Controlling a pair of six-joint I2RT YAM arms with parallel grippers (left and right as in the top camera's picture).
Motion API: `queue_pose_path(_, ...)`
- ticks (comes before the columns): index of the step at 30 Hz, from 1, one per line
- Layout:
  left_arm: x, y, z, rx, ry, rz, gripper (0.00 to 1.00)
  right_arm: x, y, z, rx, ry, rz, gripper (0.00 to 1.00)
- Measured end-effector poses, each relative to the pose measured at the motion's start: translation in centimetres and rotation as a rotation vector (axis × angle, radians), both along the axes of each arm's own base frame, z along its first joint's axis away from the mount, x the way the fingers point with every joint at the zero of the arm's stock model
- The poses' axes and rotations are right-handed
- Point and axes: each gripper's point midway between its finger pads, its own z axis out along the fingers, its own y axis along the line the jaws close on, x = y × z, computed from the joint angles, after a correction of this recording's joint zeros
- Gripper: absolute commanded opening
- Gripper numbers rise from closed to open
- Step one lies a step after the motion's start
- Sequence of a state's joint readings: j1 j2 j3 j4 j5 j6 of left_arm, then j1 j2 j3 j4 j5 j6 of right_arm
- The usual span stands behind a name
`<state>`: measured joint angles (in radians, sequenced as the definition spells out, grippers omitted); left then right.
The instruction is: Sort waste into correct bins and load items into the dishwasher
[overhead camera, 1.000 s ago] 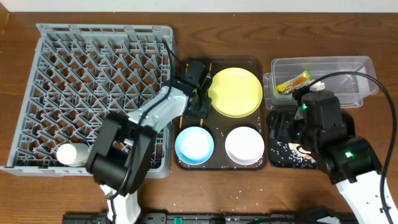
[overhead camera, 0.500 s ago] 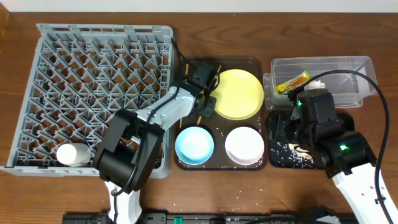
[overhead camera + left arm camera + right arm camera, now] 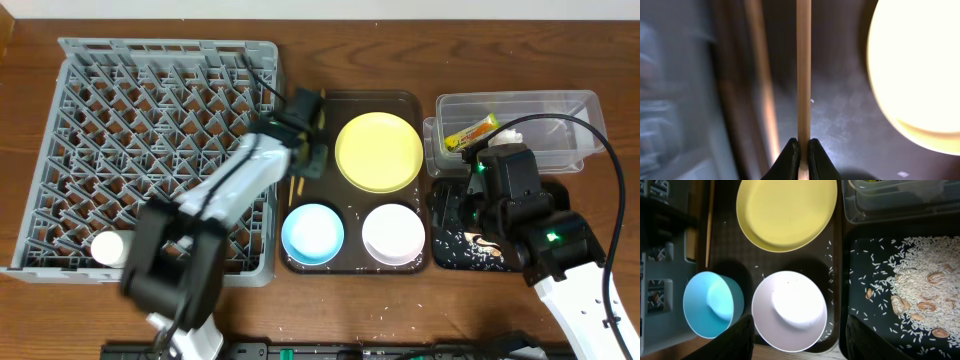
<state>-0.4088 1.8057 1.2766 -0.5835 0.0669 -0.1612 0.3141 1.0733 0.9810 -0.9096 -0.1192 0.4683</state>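
My left gripper is shut on a thin wooden chopstick. It hangs over the left edge of the dark brown tray, by the grey dish rack, as the overhead view shows. A second chopstick lies blurred beside it. The yellow plate, blue bowl and white bowl sit in the brown tray. My right gripper is open and empty, its fingers to the right of the white bowl. The wrapper lies in the clear tub. Rice crumbs cover the black tray. The tissue lies beside the wrapper.
A white cup-like object lies in the rack's front left corner. A few rice grains are scattered in the brown tray between the plate and the white bowl. Cables run over the rack's right side and the clear tub.
My left gripper has swung left from the plate's edge toward the rack, carrying the chopstick. The right arm has hardly moved.
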Motion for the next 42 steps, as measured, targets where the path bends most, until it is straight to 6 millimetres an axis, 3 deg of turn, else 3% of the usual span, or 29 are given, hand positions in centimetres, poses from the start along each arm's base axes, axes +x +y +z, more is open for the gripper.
queue_pose_path(3, -0.3, 1.9, 5.5, -0.032, -0.092, 0.040, 0.08, 0.0, 0.0, 0.0, 0.001, 0.000, 0.000, 0.56)
queue_pose_path(7, -2.1, 4.1, 7.8, 0.010, -0.101, 0.074, 0.08, 0.0, 0.0, 0.0, 0.001, -0.001, 0.001, 0.57)
queue_pose_path(11, -2.6, 6.7, 6.5, 0.135, -0.071, 0.102, 0.08, 0.0, 0.0, 0.0, 0.001, -0.001, 0.001, 0.57)
queue_pose_path(17, -3.2, 8.7, 2.8, 0.269, 0.005, 0.118, 0.08, -0.1, 0.0, -0.1, -0.001, 0.004, 0.001, 0.57)
queue_pose_path(21, -3.1, 8.8, 2.7, 0.277, 0.006, 0.130, 0.17, -0.1, 0.0, -0.1, -0.001, 0.006, 0.000, 0.57)
queue_pose_path(22, -3.2, 8.9, 2.7, 0.275, 0.007, 0.138, 0.31, -0.1, 0.0, -0.1, -0.002, 0.007, 0.000, 0.57)
queue_pose_path(23, -3.3, 8.9, 2.6, 0.275, 0.014, 0.141, 0.33, -0.1, 0.0, -0.1, -0.001, 0.006, 0.000, 0.58)
queue_pose_path(27, -3.5, 7.7, 3.6, 0.206, 0.035, 0.128, 0.32, -0.1, 0.0, -0.1, -0.001, 0.006, 0.001, 0.59)
queue_pose_path(32, -2.6, 2.7, 8.1, 0.003, -0.086, 0.033, 0.32, -0.1, 0.0, 0.0, 0.000, 0.004, 0.001, 0.60)
queue_pose_path(34, -2.8, 0.1, 8.6, -0.019, -0.113, -0.039, 0.32, 0.0, 0.0, 0.0, 0.000, 0.001, 0.000, 0.61)
queue_pose_path(38, -2.0, -1.6, 6.1, 0.054, -0.116, -0.080, 0.32, 0.0, 0.0, 0.0, 0.001, 0.000, 0.001, 0.61)
queue_pose_path(42, -0.6, -1.0, 0.7, 0.159, -0.050, -0.059, 0.32, 0.0, 0.0, 0.0, 0.001, 0.000, 0.001, 0.61)
